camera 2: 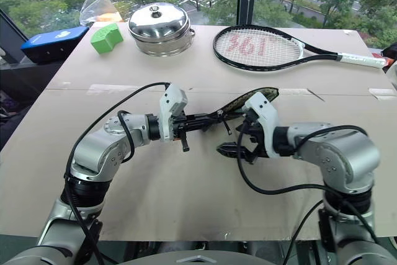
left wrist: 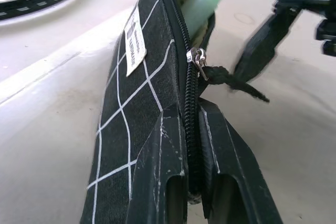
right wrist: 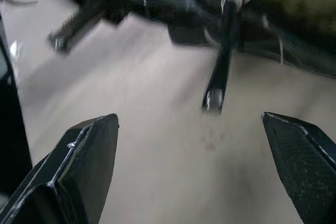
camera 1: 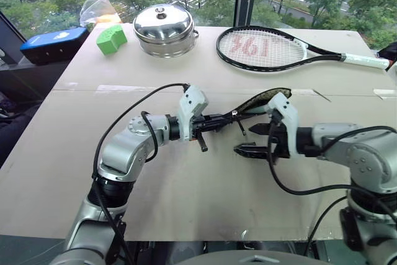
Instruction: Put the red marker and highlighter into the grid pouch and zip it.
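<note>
My left gripper (camera 1: 226, 119) is shut on one end of the grid pouch (camera 1: 263, 99) and holds it up above the table, zipper edge upward. In the left wrist view my left gripper (left wrist: 191, 121) clamps the black, white-lined grid pouch (left wrist: 134, 95) right at the zipper. The mouth is open beyond the zipper pull (left wrist: 197, 59). The highlighter (left wrist: 202, 4) lies inside the open mouth, its pale green end showing. The red marker is hidden. My right gripper (camera 1: 251, 139) stands open just below the pouch, near the dangling pull strap (right wrist: 218, 72), holding nothing.
At the back of the table (camera 1: 186, 197) lie a tennis racket (camera 1: 273, 48), a lidded steel pot (camera 1: 164, 29) and a green block (camera 1: 111, 38). A blue box (camera 1: 54, 43) sits off the table's left rear corner.
</note>
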